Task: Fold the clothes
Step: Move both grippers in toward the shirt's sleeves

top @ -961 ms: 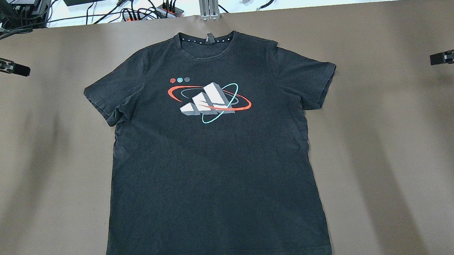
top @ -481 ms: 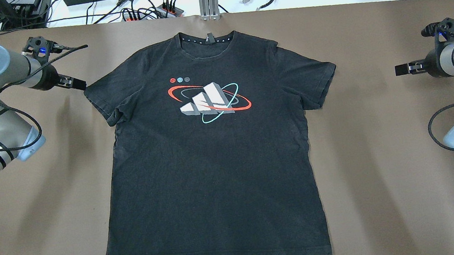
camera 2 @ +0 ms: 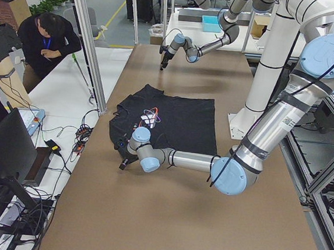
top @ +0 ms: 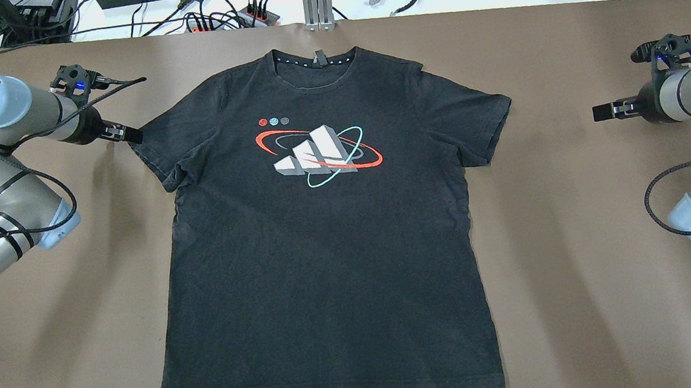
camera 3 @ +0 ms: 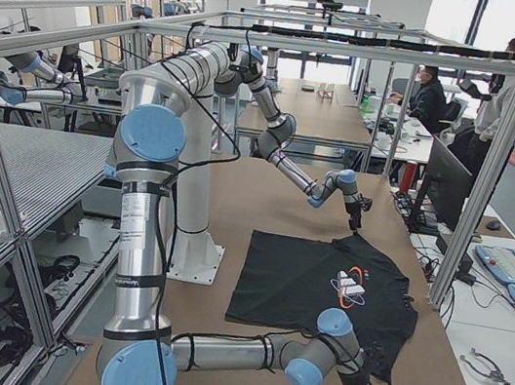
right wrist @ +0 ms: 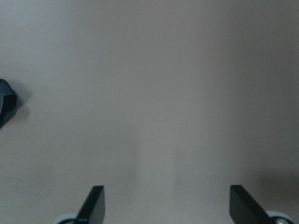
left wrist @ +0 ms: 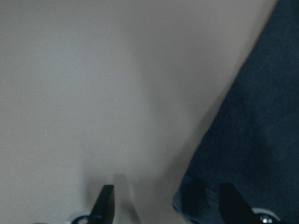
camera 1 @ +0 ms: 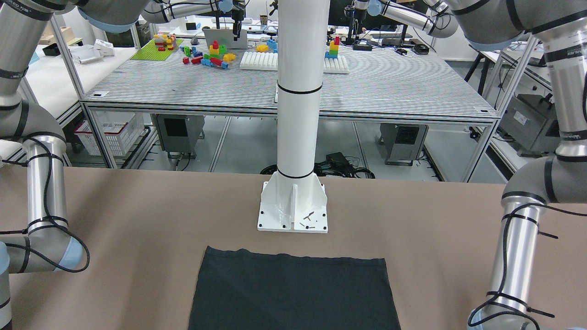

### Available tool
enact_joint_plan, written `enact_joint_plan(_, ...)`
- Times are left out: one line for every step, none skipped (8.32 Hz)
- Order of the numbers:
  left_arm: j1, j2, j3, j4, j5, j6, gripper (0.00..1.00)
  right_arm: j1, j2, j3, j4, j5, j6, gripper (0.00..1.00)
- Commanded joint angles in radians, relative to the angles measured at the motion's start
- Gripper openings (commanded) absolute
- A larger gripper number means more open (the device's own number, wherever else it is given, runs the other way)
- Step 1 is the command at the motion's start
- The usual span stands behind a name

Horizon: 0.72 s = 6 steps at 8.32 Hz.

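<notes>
A brown table [top: 589,222] in a workshop carries the black T-shirt [top: 320,257], flat, print up, its hem near the white pillar [camera 1: 298,114]. The left gripper [top: 136,137], fingers apart, is at one sleeve's edge. The right gripper [top: 598,112], also spread, is well apart from the shirt. I cannot tell what is in the white basket [camera 1: 112,133] behind the pillar.

The black shirt [top: 320,257] is seen whole from high above in the overhead view, which is set past its hem and faces its collar. The front-facing view is set past the collar and looks back at the white pillar [camera 1: 298,114]; only the hem end is caught. From both table ends the shirt, partly hidden by the near arm, is viewed from farther off, as in the overhead view. Very close up, a sleeve edge is shown by the left wrist camera, a tiny dark bit by the right one.
</notes>
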Motion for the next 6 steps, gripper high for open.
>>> enact_joint_plan(0.014,-0.002,0.001,-0.002,0.000,0.000,0.64,-0.006,0.000,0.000,0.002,0.000,0.000,0.94)
enact_joint_plan(0.016,-0.002,0.001,-0.003,0.000,0.000,0.63,-0.009,0.000,0.000,0.002,0.000,0.001,0.94)
enact_joint_plan(0.016,-0.002,0.001,-0.002,0.000,0.000,0.56,-0.009,0.000,0.000,0.000,0.000,0.000,0.94)
enact_joint_plan(0.017,-0.002,0.001,-0.003,0.000,0.000,0.49,-0.009,0.000,0.000,0.002,0.000,0.000,0.94)
enact_joint_plan(0.017,-0.002,0.001,-0.003,-0.002,0.000,0.35,-0.010,0.000,0.000,0.002,0.000,0.000,0.94)
enact_joint_plan(0.016,-0.002,-0.006,-0.003,-0.003,-0.004,0.12,-0.010,0.000,0.000,0.002,0.000,0.000,0.94)
